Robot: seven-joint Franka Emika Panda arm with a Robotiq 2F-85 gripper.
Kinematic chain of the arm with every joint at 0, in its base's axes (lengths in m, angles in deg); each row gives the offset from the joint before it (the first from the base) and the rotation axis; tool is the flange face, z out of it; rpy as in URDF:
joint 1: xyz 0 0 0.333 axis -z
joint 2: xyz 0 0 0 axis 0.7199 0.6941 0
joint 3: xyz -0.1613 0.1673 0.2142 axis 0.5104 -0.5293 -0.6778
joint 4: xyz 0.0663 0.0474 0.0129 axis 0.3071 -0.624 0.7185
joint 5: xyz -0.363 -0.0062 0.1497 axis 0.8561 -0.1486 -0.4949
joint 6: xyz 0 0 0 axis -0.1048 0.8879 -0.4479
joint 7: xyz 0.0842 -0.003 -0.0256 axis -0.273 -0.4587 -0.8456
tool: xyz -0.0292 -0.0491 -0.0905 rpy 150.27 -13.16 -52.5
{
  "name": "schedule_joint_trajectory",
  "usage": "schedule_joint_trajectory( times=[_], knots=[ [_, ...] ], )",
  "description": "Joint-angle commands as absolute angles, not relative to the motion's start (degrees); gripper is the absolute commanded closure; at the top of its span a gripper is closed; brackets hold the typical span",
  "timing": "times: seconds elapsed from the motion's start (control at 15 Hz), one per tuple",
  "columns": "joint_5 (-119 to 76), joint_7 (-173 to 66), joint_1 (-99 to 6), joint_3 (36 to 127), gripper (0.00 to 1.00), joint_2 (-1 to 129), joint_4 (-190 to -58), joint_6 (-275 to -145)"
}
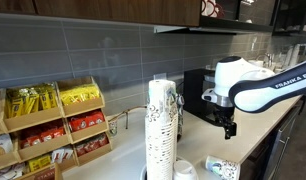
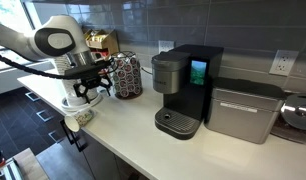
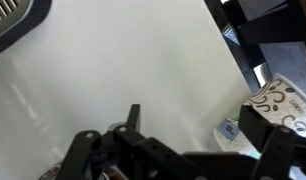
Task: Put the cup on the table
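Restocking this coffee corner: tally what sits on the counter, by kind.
Coffee machine: 1
Metal box appliance: 1
Pod holder: 1
Snack rack: 1
Tall cup stack: 1 sure, others unclear
Loose patterned cup: 1
White round piece: 1
Total: 7 clearly seen

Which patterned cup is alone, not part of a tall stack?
The single cup near the table's front edge, in an exterior view; the others are nested in the tall stack beside it.
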State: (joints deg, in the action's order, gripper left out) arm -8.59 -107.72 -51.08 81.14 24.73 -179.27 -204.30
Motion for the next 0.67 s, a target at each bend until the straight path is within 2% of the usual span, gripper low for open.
schedule_joint_trajectory(
  times=[0.0,0.2,0.6],
  knots=[
    [-11.32,-121.67,-53.0,84.45,0.0,18.37,-183.75,-202.81],
    [-12.96,-129.84,-53.19,85.69,0.0,15.96,-186.07,-201.33],
    [-11.84,-126.87,-51.58,83.87,0.0,17.4,-185.32,-201.69]
  ],
)
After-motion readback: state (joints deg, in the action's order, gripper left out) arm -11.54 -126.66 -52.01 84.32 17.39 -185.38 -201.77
